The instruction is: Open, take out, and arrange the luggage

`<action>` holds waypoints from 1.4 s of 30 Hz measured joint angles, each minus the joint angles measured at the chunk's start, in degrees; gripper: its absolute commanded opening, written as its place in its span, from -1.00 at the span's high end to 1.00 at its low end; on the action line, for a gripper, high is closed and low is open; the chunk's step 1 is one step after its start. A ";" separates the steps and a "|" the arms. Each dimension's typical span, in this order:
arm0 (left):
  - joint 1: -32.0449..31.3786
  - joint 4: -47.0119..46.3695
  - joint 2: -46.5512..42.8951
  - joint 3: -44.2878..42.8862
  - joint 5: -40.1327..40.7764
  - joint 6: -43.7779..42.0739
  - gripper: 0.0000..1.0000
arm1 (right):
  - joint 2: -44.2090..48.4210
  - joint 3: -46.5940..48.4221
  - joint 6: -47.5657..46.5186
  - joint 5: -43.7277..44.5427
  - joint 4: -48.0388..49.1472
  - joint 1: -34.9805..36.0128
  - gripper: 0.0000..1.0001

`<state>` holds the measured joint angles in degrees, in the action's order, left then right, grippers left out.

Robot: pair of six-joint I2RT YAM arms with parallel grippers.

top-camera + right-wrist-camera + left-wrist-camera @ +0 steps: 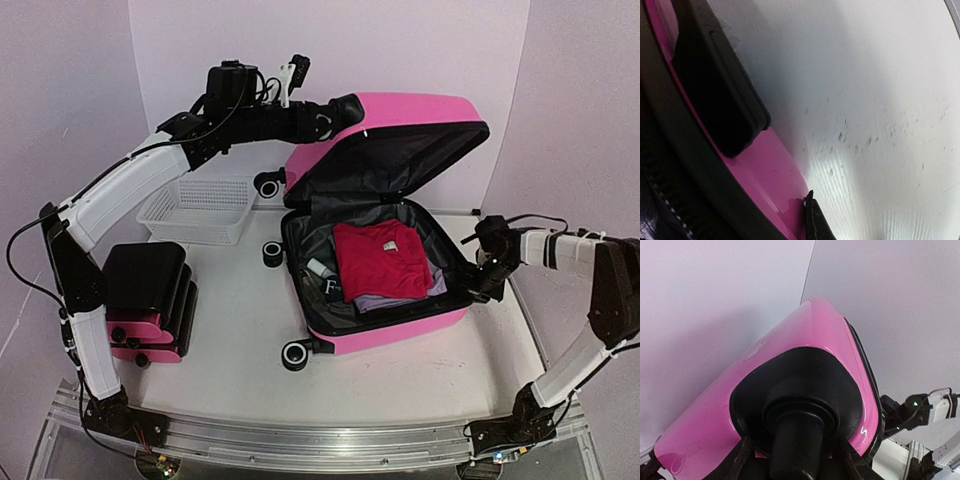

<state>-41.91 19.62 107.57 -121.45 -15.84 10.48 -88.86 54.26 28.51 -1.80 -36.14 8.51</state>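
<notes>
Nearest, the aluminium rail (300, 440) carries both arm bases. From the left: stacked small cases (150, 300), a white mesh basket (200, 208), then the luggage (385, 335) on the worktop (230, 370), its lid (400, 110) half raised. The left fingers (347, 108) clamp the lid's corner wheel (795, 425); if that wheel turns in the grip, the lid could drop onto the red garment (380, 258) packed below. The overhanging lid also crowds any reach inside. The right fingers (812, 220) lie against the shell's right side, nearly closed.

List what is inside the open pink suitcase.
A folded red shirt lies on a pale lavender garment, a small white item beside them. Whatever lies under the clothes is covered.
</notes>
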 measured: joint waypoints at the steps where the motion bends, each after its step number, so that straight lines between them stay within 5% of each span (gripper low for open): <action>1: 0.39 -0.42 0.74 -1.25 0.11 -0.15 1.00 | 1.64 -1.51 1.36 0.15 -0.09 0.66 0.99; 3: 1.22 -0.83 1.99 -3.23 0.24 -0.44 1.00 | 4.20 -3.74 3.41 0.39 -0.48 1.86 0.83; 7: 3.17 -2.34 3.48 -5.84 0.22 -0.48 1.00 | 9.20 -6.78 6.56 -1.25 -0.92 3.34 -0.23; 10: 4.81 -3.39 4.02 -6.05 -0.39 0.31 1.00 | 14.21 -4.81 4.63 -4.68 -1.44 4.09 -0.88; 11: 5.29 -3.54 4.17 -6.05 -0.68 0.50 1.00 | 14.82 -2.75 3.26 -4.90 -2.51 4.20 -0.95; 19: 6.88 -4.66 4.31 -5.97 -1.92 3.39 1.00 | 6.49 23.87 -8.96 -9.03 3.21 -1.14 -0.96; 31: 6.84 -5.01 4.31 -5.92 -3.61 7.80 1.00 | -36.98 61.48 -8.37 -19.04 28.41 -5.86 -0.93; 37: 6.88 -5.14 4.31 -5.92 -4.02 9.09 1.00 | -46.31 63.21 -4.04 -23.69 39.47 -5.57 -0.67; 42: 7.39 -5.16 4.31 -5.95 -4.57 10.05 1.00 | -49.27 65.92 -1.16 -26.03 47.74 -4.76 -0.64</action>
<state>-34.52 14.46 111.87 -127.39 -20.40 20.53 -138.12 120.18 27.35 -27.83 11.60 3.75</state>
